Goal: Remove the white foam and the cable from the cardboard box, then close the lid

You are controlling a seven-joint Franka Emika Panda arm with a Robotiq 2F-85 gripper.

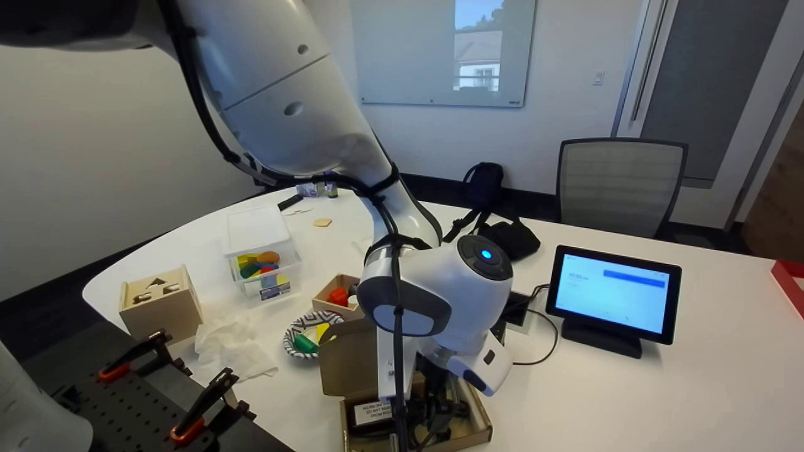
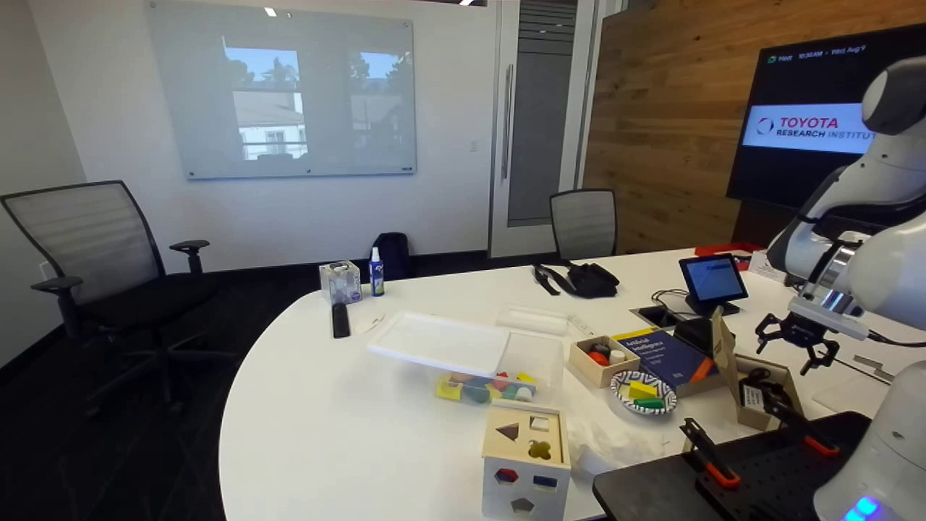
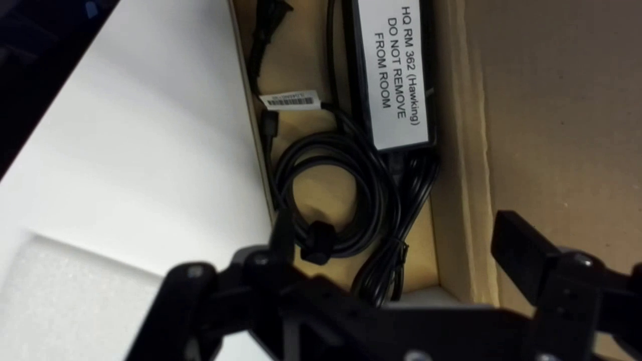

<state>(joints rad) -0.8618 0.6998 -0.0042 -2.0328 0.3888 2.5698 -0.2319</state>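
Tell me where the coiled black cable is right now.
In the wrist view, the coiled black cable lies inside the open cardboard box, close to its left wall, just below and left of the white-labelled power adapter.

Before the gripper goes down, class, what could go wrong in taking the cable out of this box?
One finger of the open gripper overlaps the raised lid in the wrist view; descending might bump it. The coiled cable lies beside the labelled adapter and could drag it. A small connector might catch on the cardboard box.
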